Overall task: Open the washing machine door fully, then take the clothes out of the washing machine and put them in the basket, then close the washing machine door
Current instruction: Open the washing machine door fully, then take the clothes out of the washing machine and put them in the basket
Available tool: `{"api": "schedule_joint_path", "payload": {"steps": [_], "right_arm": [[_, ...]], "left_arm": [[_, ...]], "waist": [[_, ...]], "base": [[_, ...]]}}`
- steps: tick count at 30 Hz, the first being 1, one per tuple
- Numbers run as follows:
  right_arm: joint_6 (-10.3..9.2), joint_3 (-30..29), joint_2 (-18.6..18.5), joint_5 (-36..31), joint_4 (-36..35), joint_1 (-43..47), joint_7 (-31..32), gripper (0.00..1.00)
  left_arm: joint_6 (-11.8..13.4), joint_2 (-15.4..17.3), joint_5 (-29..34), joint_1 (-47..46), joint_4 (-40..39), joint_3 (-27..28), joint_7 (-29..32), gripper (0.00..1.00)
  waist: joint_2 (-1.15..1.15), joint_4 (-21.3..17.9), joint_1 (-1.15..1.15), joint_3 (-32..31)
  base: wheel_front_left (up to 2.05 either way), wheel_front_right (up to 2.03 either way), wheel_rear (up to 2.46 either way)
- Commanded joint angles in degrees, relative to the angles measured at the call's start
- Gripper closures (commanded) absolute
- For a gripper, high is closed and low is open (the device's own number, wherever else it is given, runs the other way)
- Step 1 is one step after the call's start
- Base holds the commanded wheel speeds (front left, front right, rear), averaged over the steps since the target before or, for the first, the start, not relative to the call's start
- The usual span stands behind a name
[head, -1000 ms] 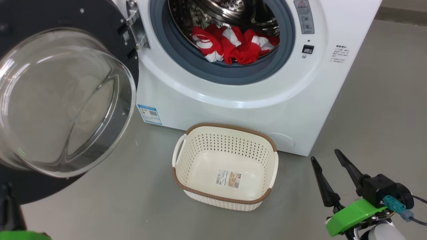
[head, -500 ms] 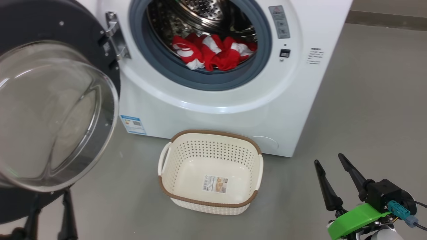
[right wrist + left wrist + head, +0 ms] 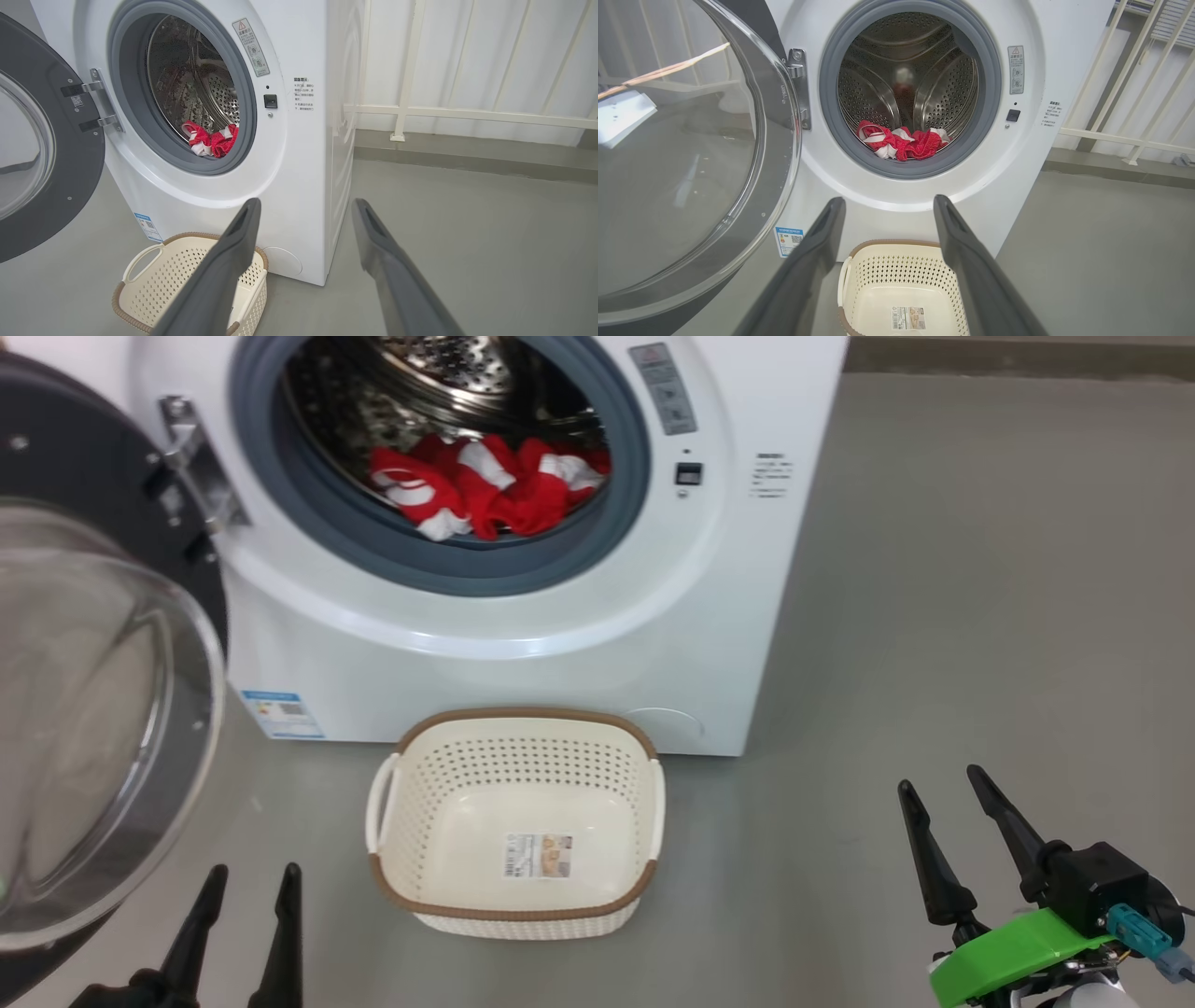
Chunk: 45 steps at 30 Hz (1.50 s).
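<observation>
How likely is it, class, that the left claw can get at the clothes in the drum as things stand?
Probably yes: the washing machine door stands wide open, the left claw is open, and nothing lies between it and the clothes; the basket sits lower, out of the way.

In the head view the washing machine door (image 3: pixel 103 709) runs off the left and bottom edges, the washing machine (image 3: pixel 523 653) loses its top to the upper edge, and the left gripper (image 3: pixel 256 870) is cut off below its fingers. The clothes (image 3: pixel 485 490) lie tangled with their lower part behind the grey gasket (image 3: pixel 523 574), so the number of pieces cannot be told. The print on the blue label (image 3: pixel 273 713), the sticker (image 3: pixel 538 855) in the basket (image 3: pixel 518 714) and the warning plate (image 3: pixel 665 390) is too small to read, and in the left wrist view the basket's near end runs off the bottom edge.
</observation>
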Motion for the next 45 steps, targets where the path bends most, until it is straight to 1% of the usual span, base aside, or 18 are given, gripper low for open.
{"api": "schedule_joint_path", "payload": {"steps": [1, 11, 17, 29, 45], "right_arm": [[0.35, 0.89, -0.33, 0.08, -1.72, -0.07, -0.38, 0.00], [0.35, -0.64, -0.02, -0.04, -2.75, -0.10, -0.38, 0.00], [0.35, -2.08, 0.11, 0.05, -3.26, 0.91, -0.38, 0.00], [0.35, -3.33, 0.47, -0.19, -3.76, 1.62, -0.38, 0.00], [0.35, -3.41, 0.84, -0.51, -4.04, 1.22, -0.38, 0.00]], "left_arm": [[-0.31, 1.36, -0.28, -0.32, -1.78, 1.55, -0.29, 0.00], [-0.31, 0.64, -0.32, 1.17, -4.38, 0.21, -0.29, 0.00], [-0.31, 0.23, -0.13, 1.38, -4.80, -0.84, -0.29, 0.00], [-0.31, 0.58, -0.17, 1.19, -5.51, -1.25, -0.29, 0.00], [-0.31, 0.62, 0.35, 0.70, -5.40, -0.20, -0.29, 0.00]], "waist": [[0.00, -2.11, 0.00, 0.60], [0.00, -6.77, 0.00, 1.51], [0.00, -7.86, 0.00, 1.52], [0.00, -8.11, 0.00, 1.72], [0.00, -7.67, 0.00, 1.85]], "base": [[0.00, 0.00, 0.00], [0.00, 0.00, 0.00], [0.00, 0.00, 0.00], [0.00, 0.00, 0.00], [0.00, 0.00, 0.00]]}}
